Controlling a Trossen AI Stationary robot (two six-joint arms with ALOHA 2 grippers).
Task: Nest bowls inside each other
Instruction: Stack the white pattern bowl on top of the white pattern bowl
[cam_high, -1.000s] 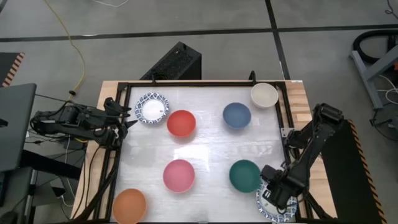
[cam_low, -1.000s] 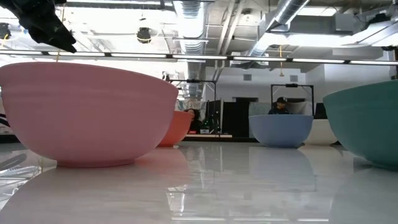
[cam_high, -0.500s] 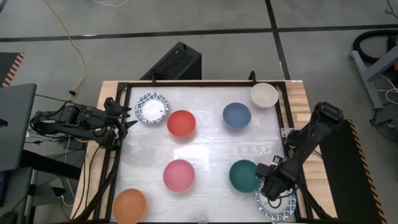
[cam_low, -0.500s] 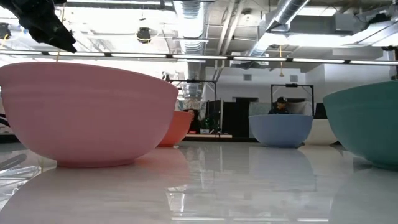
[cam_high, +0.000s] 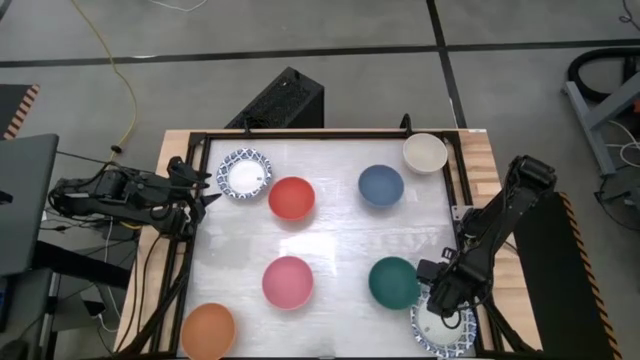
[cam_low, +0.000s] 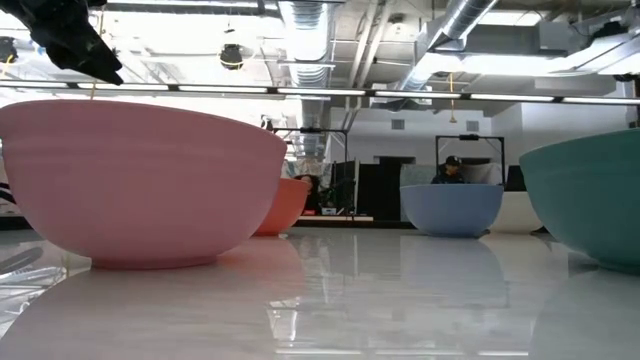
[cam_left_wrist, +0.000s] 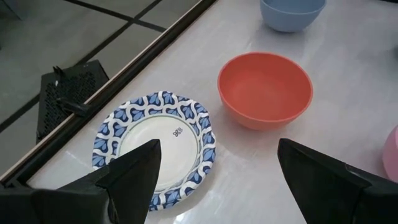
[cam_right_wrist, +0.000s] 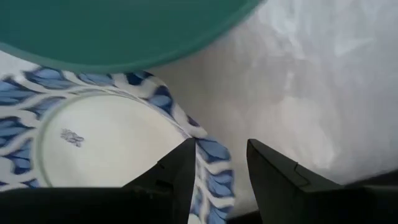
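Nothing nested yet as far as I can see: red bowl (cam_high: 292, 198), blue bowl (cam_high: 381, 184), cream bowl (cam_high: 425, 152), pink bowl (cam_high: 288, 281), green bowl (cam_high: 394, 282) and orange bowl (cam_high: 208, 331) all sit apart. My right gripper (cam_right_wrist: 219, 163) hovers at the rim of the near-right patterned bowl (cam_right_wrist: 93, 146), fingers parted around its edge, not clamped. Left gripper (cam_left_wrist: 217, 171) waits wide open by the far-left patterned bowl (cam_left_wrist: 157, 148). Every stacking move remains.

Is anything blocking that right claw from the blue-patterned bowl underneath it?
Nothing visible does. The right end effector hangs directly over the blue-rimmed bowl, with its fingers straddling the rim. The green bowl sits close beside it, but off to one side, not in between.
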